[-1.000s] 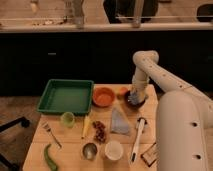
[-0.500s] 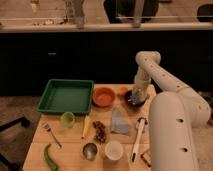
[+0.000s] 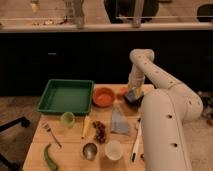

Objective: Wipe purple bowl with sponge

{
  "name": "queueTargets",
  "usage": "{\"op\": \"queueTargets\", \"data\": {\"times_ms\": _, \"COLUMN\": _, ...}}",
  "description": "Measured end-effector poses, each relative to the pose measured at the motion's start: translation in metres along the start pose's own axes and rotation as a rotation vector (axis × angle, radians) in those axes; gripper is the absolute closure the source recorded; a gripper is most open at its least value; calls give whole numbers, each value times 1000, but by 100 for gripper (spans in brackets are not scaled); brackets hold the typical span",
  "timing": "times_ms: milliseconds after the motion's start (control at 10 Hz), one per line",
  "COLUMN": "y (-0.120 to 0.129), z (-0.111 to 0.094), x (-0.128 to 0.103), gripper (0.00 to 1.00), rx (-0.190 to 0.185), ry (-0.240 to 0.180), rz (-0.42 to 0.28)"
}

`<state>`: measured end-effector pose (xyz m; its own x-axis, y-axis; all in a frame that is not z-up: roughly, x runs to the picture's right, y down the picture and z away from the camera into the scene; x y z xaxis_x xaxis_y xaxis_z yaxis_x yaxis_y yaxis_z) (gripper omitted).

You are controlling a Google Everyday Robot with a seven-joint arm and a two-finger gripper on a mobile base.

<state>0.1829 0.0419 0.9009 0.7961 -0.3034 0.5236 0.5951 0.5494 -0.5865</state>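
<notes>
The purple bowl (image 3: pixel 134 99) sits at the back right of the wooden table (image 3: pixel 35 145), just right of the orange bowl (image 3: pixel 104 96). My gripper (image 3: pixel 132 95) reaches straight down into the purple bowl from the white arm (image 3: pixel 150 70). It is shut on the light-blue sponge (image 3: pixel 130 93), which presses against the bowl's inside. The gripper and sponge hide most of the bowl's inside.
A green tray (image 3: pixel 66 95) stands at the back left. A pale-blue folded cloth (image 3: pixel 119 121), green cup (image 3: pixel 67 119), white cup (image 3: pixel 113 149), metal cup (image 3: pixel 90 150), fork (image 3: pixel 51 134), green vegetable (image 3: pixel 49 156) and white brush (image 3: pixel 136 142) lie in front. The arm's thick link (image 3: pixel 165 135) covers the table's right side.
The gripper has shifted slightly left inside the purple bowl with the sponge. The arm's lower link has swung further into the right side of the view.
</notes>
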Motion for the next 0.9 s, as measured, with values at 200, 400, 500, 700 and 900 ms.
{"op": "queueTargets", "data": {"times_ms": 200, "y": 20, "z": 4, "x": -4, "gripper": 100, "rx": 2, "ry": -12, "rz": 20}}
{"op": "queueTargets", "data": {"times_ms": 400, "y": 41, "z": 6, "x": 6, "gripper": 100, "rx": -3, "ry": -20, "rz": 51}}
{"op": "queueTargets", "data": {"times_ms": 500, "y": 46, "z": 5, "x": 9, "gripper": 100, "rx": -5, "ry": -20, "rz": 60}}
{"op": "queueTargets", "data": {"times_ms": 700, "y": 49, "z": 2, "x": 16, "gripper": 100, "rx": -11, "ry": -18, "rz": 72}}
{"op": "queueTargets", "data": {"times_ms": 900, "y": 43, "z": -1, "x": 20, "gripper": 100, "rx": -18, "ry": -13, "rz": 64}}
